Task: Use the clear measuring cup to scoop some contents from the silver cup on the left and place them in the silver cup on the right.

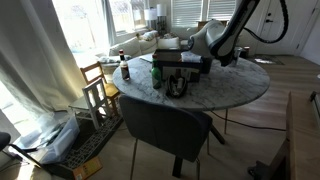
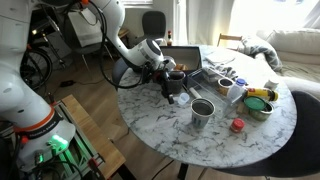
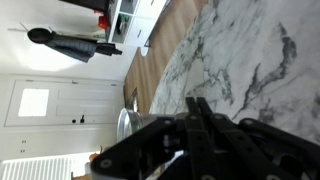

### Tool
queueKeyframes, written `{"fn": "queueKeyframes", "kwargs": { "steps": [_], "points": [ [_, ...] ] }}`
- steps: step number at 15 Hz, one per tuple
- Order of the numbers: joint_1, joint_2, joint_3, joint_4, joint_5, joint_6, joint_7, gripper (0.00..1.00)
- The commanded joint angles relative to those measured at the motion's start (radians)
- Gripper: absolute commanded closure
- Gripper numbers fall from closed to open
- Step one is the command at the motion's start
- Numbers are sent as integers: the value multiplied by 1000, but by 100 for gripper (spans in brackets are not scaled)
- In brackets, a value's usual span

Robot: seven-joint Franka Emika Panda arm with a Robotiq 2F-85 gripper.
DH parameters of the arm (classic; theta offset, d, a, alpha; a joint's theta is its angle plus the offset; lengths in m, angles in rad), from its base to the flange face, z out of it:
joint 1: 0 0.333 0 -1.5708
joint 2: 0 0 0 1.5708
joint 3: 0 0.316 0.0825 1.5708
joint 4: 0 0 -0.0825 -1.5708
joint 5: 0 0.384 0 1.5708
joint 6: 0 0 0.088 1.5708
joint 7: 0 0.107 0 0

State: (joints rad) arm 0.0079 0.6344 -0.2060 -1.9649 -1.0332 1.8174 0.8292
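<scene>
Hovering low over the round white-and-grey marble table (image 2: 250, 140), the dark Robotiq gripper (image 2: 168, 80) sits just beside a silver metal cup (image 2: 179, 73) near the end of a flat dark tray (image 2: 212, 72). The wrist is rolled far over. In the wrist view the marble runs steeply aslant, the fingers fill the lower frame, and a silver rim shows just beyond them. That roll reads as a tipping posture, the kind needed to dip a scoop into a cup or empty one out, though which of the two cannot be told here. A second silver cup (image 2: 203, 112) stands upright with its mouth open, apart from the first and nearer the table edge. A small clear cup stands between them, so the carry is probably short but not unobstructed. Which cup counts as left or right cannot be settled from these angles. The clear measuring cup can be picked out in the second exterior view; it is this small transparent one, seen against the marble just beside the dark fingers. The fingers are nearly closed, but whether they are closed on anything cannot be told. A small red round object (image 2: 237, 125) and a bowl with yellow and green contents (image 2: 260, 103) sit well clear of the work. The likely risk is spilling on the marble.
</scene>
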Motion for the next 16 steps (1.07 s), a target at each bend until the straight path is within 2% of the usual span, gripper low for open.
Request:
{"fn": "queueKeyframes", "kwargs": {
  "steps": [1, 7, 13, 14, 15, 16],
  "points": [
    [-28, 40, 16, -17, -155, 95, 32, 99],
    [-69, 32, 41, -45, -269, 227, 13, 99],
    [-76, 23, 66, -87, -314, 233, -43, 99],
    [-78, 19, 68, -91, -318, 233, -52, 95],
    [-78, 14, 68, -96, -322, 232, -55, 70],
    [-80, 6, 70, -103, -324, 234, -63, 70]
  ]
}}
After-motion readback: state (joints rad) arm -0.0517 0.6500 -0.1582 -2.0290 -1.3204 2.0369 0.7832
